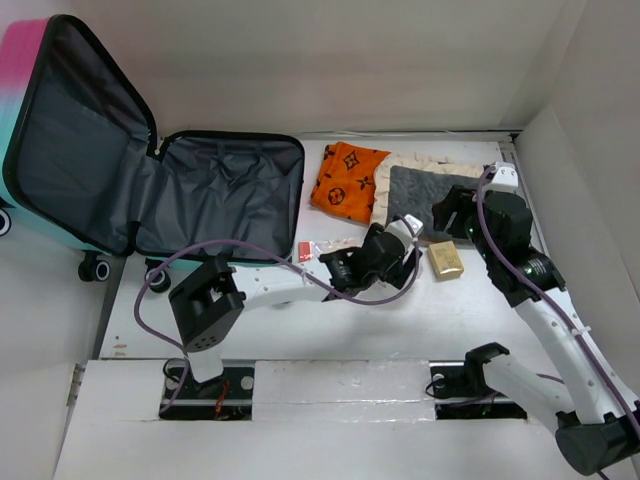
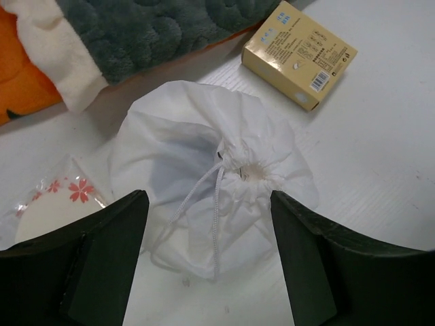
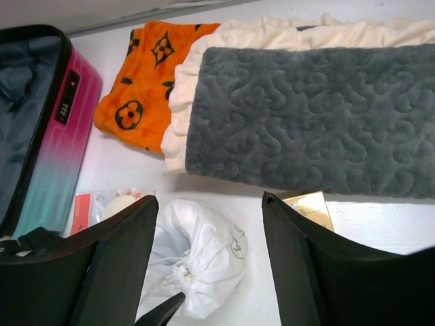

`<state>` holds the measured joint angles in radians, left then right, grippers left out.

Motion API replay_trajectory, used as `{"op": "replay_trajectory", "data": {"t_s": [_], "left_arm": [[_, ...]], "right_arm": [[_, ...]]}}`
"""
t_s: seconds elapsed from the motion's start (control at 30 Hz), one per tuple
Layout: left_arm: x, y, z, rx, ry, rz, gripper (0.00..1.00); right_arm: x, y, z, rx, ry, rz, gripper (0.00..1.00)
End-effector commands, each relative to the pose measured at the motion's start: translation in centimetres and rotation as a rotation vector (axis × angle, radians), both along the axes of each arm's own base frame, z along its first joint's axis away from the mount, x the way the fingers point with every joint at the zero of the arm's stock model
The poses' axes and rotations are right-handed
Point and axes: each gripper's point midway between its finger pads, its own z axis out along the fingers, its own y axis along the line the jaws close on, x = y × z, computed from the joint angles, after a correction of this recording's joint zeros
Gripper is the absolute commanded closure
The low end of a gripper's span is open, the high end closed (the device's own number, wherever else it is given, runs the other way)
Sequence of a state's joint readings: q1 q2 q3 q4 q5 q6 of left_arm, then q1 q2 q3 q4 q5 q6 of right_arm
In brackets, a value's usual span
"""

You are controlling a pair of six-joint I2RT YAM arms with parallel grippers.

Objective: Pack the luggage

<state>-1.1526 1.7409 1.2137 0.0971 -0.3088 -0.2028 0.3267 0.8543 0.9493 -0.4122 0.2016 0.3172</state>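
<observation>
The luggage (image 1: pixel 150 170) lies open at the far left, dark grey lining up, its lid standing; its pink-to-teal shell shows in the right wrist view (image 3: pixel 47 156). A white drawstring bag (image 2: pixel 211 163) lies on the table mid-right (image 1: pixel 406 229). My left gripper (image 2: pixel 207 198) is open, one jaw on each side of the bag's near part, not closed on it (image 1: pixel 398 242). My right gripper (image 3: pixel 209 200) is open and empty, above the blanket (image 1: pixel 452 215), well behind and to the right of the bag.
A folded grey blanket with cream edging (image 1: pixel 425 185) and an orange patterned cloth (image 1: pixel 345 180) lie at the back. A yellow box (image 1: pixel 446 260) sits right of the bag. A small clear packet with pink flowers (image 2: pixel 58 204) lies left of it.
</observation>
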Motion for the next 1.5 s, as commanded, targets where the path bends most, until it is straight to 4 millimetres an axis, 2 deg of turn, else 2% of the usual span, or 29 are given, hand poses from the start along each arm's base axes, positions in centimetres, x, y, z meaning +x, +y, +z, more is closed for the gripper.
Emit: {"op": "replay_trajectory", "data": {"t_s": [0.0,0.2,0.3,0.37,0.4,0.47,0.53,0.6,0.63,0.67,0.7,0.77,0.8,0.83,0.9,0.93,0.97,1.0,1.03,1.13,1.17,1.2,1.23,1.27,1.3,1.33,1.4,1.43,1.47], "left_arm": [[-0.2,-1.3,1.0,-0.002,-0.011,-0.057,0.31],[-0.9,-2.3,0.1,-0.009,0.008,-0.125,0.32],[-0.6,-2.8,-1.3,0.026,0.014,-0.131,0.42],[-0.4,-2.9,-2.1,0.047,0.020,-0.123,0.59],[-0.4,-2.9,-2.6,0.055,0.024,-0.123,0.78],[-0.3,-2.8,-2.5,0.052,0.024,-0.108,1.00],[0.0,-2.6,-1.5,0.034,0.011,-0.086,1.00],[0.1,-2.4,0.9,-0.014,-0.019,-0.075,1.00],[-0.1,-2.0,1.3,-0.032,-0.018,-0.070,1.00],[0.1,-1.9,3.0,-0.066,-0.042,-0.058,1.00],[0.0,-1.7,5.8,-0.130,-0.073,-0.057,1.00],[0.5,-1.1,9.0,-0.211,-0.096,-0.046,1.00],[1.3,0.2,11.6,-0.264,-0.127,-0.021,1.00],[1.6,0.6,13.6,-0.322,-0.141,-0.012,1.00],[2.5,2.2,16.5,-0.398,-0.174,0.023,1.00],[3.6,3.9,19.4,-0.469,-0.208,0.055,1.00],[4.2,4.8,20.2,-0.484,-0.221,0.070,1.00],[5.0,5.7,22.2,-0.527,-0.239,0.096,1.00],[6.3,7.8,23.9,-0.554,-0.262,0.146,1.00],[8.8,12.1,26.8,-0.588,-0.331,0.274,1.00],[10.5,15.4,27.9,-0.598,-0.364,0.387,1.00],[11.3,17.1,28.3,-0.598,-0.384,0.439,1.00],[12.1,19.0,28.7,-0.607,-0.400,0.503,1.00],[13.1,21.9,28.9,-0.610,-0.423,0.588,1.00],[13.6,23.5,28.7,-0.623,-0.425,0.648,1.00],[14.0,24.6,27.0,-0.601,-0.405,0.691,1.00],[14.2,27.6,25.6,-0.600,-0.406,0.805,1.00],[14.1,28.4,24.3,-0.593,-0.396,0.856,1.00],[14.1,29.2,21.3,-0.550,-0.361,0.914,1.00]], "right_arm": [[0.3,0.4,1.0,0.016,-0.042,0.023,0.31],[0.3,1.0,1.0,0.019,-0.049,0.055,0.31],[0.3,1.4,0.8,0.026,-0.048,0.080,0.31],[0.3,1.5,0.8,0.035,-0.047,0.077,0.31],[0.3,1.5,0.8,0.035,-0.047,0.077,0.31],[0.3,1.5,0.4,0.032,-0.038,0.077,0.31],[0.1,1.4,0.6,0.035,-0.047,0.077,0.31],[0.2,1.4,0.9,0.038,-0.055,0.077,0.31],[0.1,1.4,1.1,0.040,-0.064,0.077,0.31],[0.1,1.4,1.1,0.040,-0.064,0.077,0.31],[0.0,1.7,1.6,0.043,-0.073,0.086,0.31],[0.0,1.7,2.0,0.046,-0.082,0.087,0.31],[0.0,1.7,2.0,0.046,-0.082,0.087,0.31],[0.0,1.7,2.4,0.048,-0.091,0.087,0.31],[-0.4,1.9,3.0,0.051,-0.099,0.098,0.31],[-0.4,1.9,3.5,0.055,-0.109,0.098,0.31],[-0.4,1.9,3.9,0.057,-0.118,0.098,0.31],[-0.4,1.9,3.9,0.057,-0.118,0.098,0.31],[-0.4,1.9,4.5,0.061,-0.130,0.098,0.31],[-0.6,2.5,5.4,0.065,-0.140,0.118,0.31],[-0.6,2.5,5.4,0.065,-0.140,0.118,0.31],[-0.7,2.8,5.9,0.069,-0.150,0.128,0.31],[-0.6,3.1,5.6,0.058,-0.141,0.140,0.31],[-0.6,3.1,5.6,0.058,-0.141,0.140,0.31],[-0.5,3.5,5.3,0.056,-0.132,0.149,0.31],[-0.6,3.7,5.3,0.056,-0.132,0.158,0.31],[-0.7,4.1,5.3,0.057,-0.131,0.170,0.31],[-0.7,4.1,5.3,0.057,-0.131,0.170,0.31],[-0.7,4.1,4.5,0.052,-0.115,0.170,0.31]]}}
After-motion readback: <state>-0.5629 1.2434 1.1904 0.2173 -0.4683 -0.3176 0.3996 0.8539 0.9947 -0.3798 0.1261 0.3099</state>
